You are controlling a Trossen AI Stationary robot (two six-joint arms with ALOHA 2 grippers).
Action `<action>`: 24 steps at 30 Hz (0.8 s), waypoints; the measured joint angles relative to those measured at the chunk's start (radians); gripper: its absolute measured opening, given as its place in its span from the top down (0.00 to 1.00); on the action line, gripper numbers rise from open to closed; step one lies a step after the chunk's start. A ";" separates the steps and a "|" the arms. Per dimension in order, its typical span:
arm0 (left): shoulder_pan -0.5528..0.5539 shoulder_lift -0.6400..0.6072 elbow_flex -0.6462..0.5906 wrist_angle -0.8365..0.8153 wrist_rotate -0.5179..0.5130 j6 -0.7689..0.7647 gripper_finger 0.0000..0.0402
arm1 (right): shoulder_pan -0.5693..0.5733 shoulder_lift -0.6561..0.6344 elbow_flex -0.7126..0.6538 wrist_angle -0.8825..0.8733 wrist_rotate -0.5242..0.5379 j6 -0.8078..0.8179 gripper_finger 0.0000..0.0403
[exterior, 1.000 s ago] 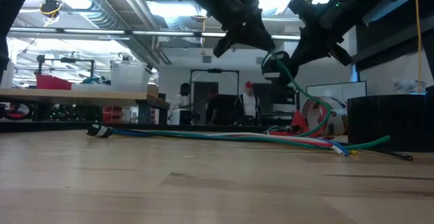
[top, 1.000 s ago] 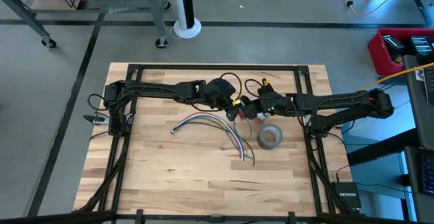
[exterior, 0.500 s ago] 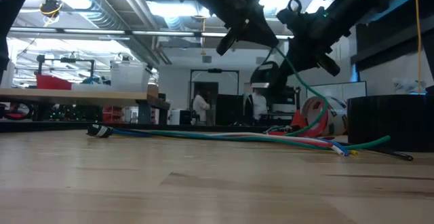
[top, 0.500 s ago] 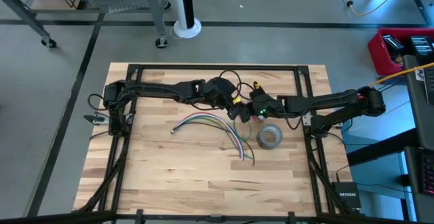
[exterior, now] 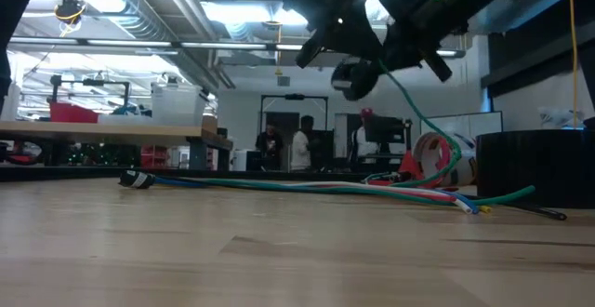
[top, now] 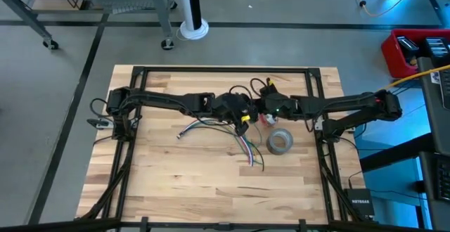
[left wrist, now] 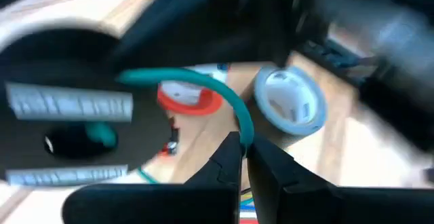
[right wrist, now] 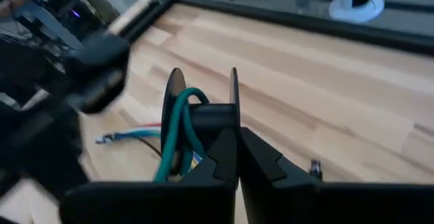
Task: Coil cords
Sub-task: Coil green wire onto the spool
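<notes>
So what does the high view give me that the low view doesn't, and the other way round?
Only the high view shows where over the table the left end effector and the right end effector meet. Only the low view shows the green wire rising off the table toward them, and people in the room behind. Both show the multicoloured bundle lying flat.

Around my wooden table (top: 176,183) lies a grey floor (top: 281,7) crossed by dark lines. A white post (top: 190,7) on a round base stands beyond the far edge, beside a metal cart (top: 91,0) on wheels. A red box (top: 408,53) sits off to my right. Across the room I see ceiling lights (exterior: 232,11), a long bench (exterior: 102,132), and people (exterior: 297,144) standing near a doorway.
</notes>
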 joint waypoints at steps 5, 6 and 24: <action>-0.047 0.000 0.000 -0.051 -0.203 0.059 0.99 | 0.000 -0.039 0.026 0.000 0.016 -0.041 0.98; -0.058 0.000 0.000 -0.056 -0.258 0.075 0.99 | 0.000 -0.046 0.026 -0.001 0.016 -0.042 0.98; -0.081 0.000 0.001 -0.160 -0.465 0.175 0.99 | 0.001 -0.106 0.027 -0.015 -0.031 -0.042 0.98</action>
